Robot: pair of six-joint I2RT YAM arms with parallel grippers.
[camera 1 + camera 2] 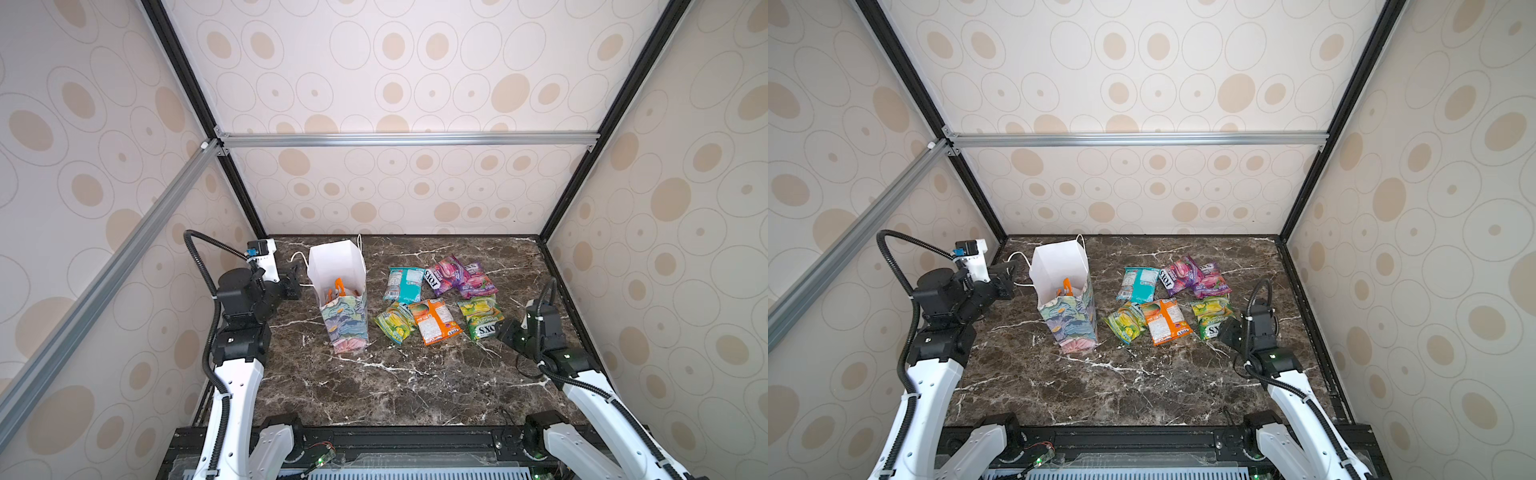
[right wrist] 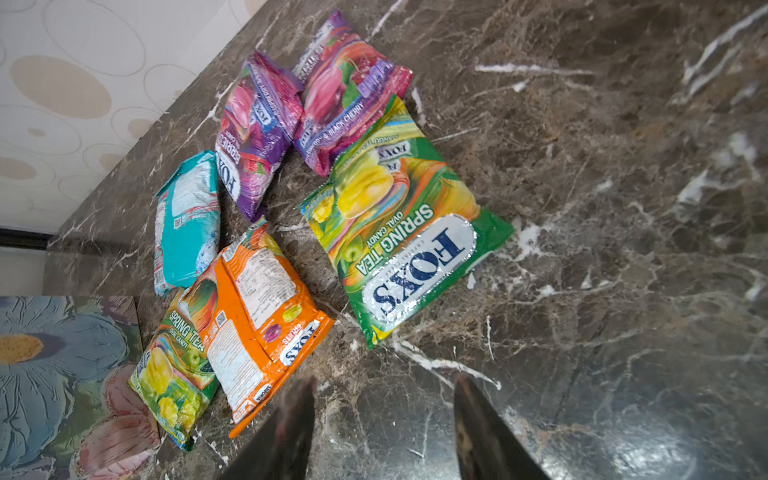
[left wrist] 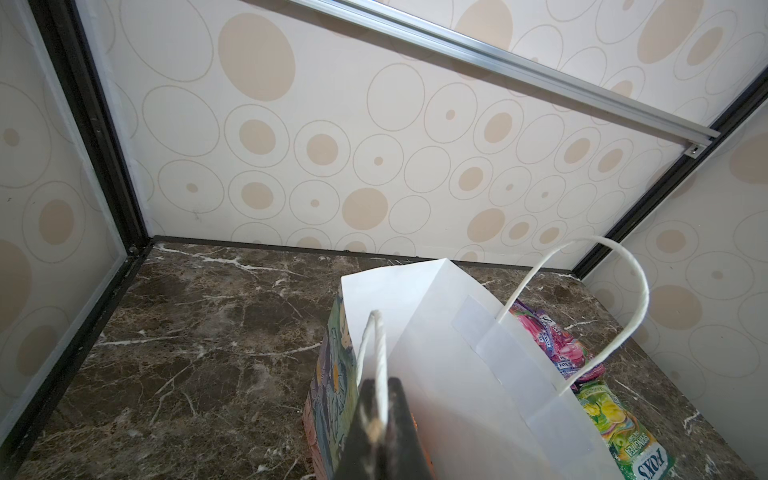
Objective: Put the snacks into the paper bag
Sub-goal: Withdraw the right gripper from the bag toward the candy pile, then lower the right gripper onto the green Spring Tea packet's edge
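**Beside the left fingers [image 1: 296,286]: paper bag [image 1: 337,266] held by a handle, six packets loose on the desk [image 1: 374,386]**

1. Left fingers. They are pressed together on one white cord handle [image 3: 374,345] of the paper bag. In the left wrist view the cord runs up out from between them.

2. Paper bag. It stands upright on the marble desk, just beside the left fingers on the side toward the right arm, with its mouth open. The second cord handle [image 3: 645,293] arches free over the rim farthest from these fingers. An orange wrapper [image 1: 340,286] shows inside, against the white lining.

3. Right fingers [image 1: 508,332]. They are spread apart and hold nothing; the right wrist view shows bare desk between them. Whether their tips touch the desk cannot be told.

4. Packets on the desk. All six lie between the bag and the right fingers.
   - The green Spring Tea packet [image 2: 399,232] lies face up and is nearest the right fingers, just beyond them.
   - The orange packet [image 2: 257,316] lies back label up beside it, overlapping a second Spring Tea packet [image 2: 174,365], which lies closest to the bag.
   - The teal packet [image 2: 187,224] lies farther from the right fingers, back label up.
   - The berries packet [image 2: 257,129] and the black cherry packet [image 2: 345,95] are farthest away and touch each other. The black cherry packet also touches the far end of the green Spring Tea packet.
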